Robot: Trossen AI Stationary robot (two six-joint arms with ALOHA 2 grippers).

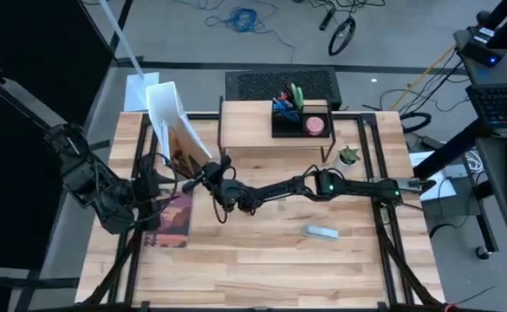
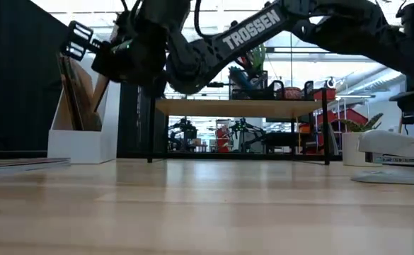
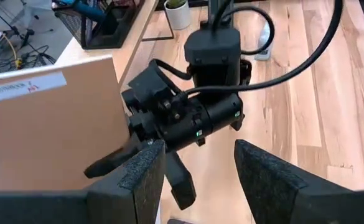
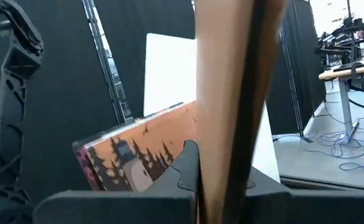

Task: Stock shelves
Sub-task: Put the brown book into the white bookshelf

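Your low light-wood riser shelf on thin black legs [image 1: 257, 126] stands at the desk's far edge, carrying a black mesh organizer tray [image 1: 301, 121]; beside the tall white file box [image 1: 171, 113], your right hand [image 1: 192, 183] pinches a thin brown cardboard folder [image 4: 228, 112]; your left hand [image 1: 168, 185] gapes empty near it.

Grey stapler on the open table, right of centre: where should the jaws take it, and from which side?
Take it mid-body, across its narrow width, coming straight down from above. The grey stapler lies flat, its long axis roughly across the table, with bare wood on both long sides for the jaws.
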